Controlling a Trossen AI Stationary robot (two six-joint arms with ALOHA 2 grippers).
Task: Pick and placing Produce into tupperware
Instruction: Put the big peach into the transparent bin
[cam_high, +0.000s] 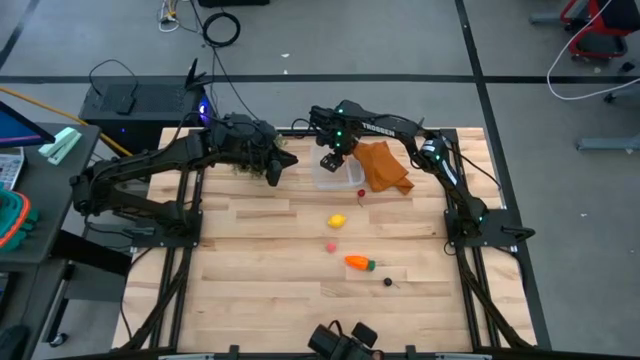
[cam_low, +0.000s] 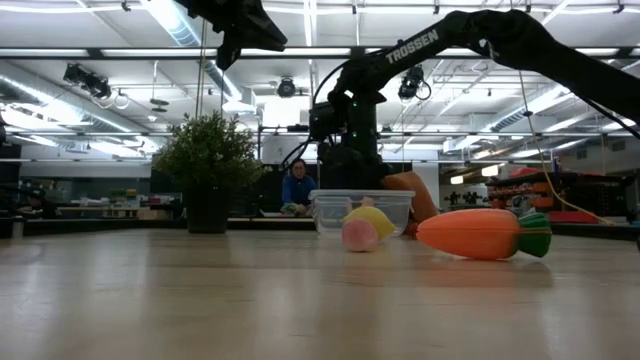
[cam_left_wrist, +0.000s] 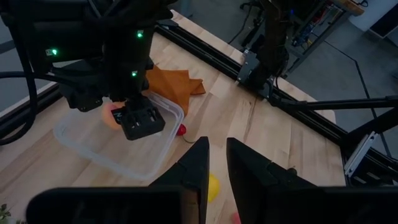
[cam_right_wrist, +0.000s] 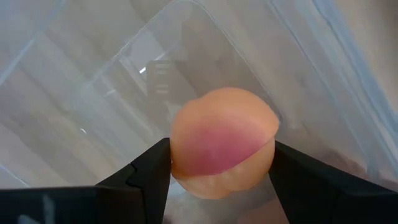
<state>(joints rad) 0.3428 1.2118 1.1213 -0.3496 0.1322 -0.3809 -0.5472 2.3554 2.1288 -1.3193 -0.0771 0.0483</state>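
R tool (cam_right_wrist: 219, 163) grips a peach (cam_right_wrist: 222, 142) btwn both fingers, held right over the open box (cam_high: 338, 175); the peach is pink-orange, fingers pressed on either side of it. Box sits at the far side of the bench (cam_high: 260, 270), touching the orange cloth (cam_high: 384, 167) on its R side. L wrist view shows the R tool hanging above the box interior w/ the peach tucked in its grip.

L tool (cam_left_wrist: 212, 163) hovers off the bench near the plant (cam_high: 243, 166), fingers narrow, nothing btwn them.

Rest of the produce lies on the bench, outside the box: small red fruit (cam_high: 361, 193) just beside the box's near corner, lemon (cam_high: 337, 221) a bit nearer mid-bench, pink fruit (cam_high: 330, 247) near that, carrot (cam_high: 358, 263) further toward the front edge, dark berry (cam_high: 388, 282) close by the carrot's green end.

Person (cam_low: 296, 187) seated in the room beyond, seen in low view.
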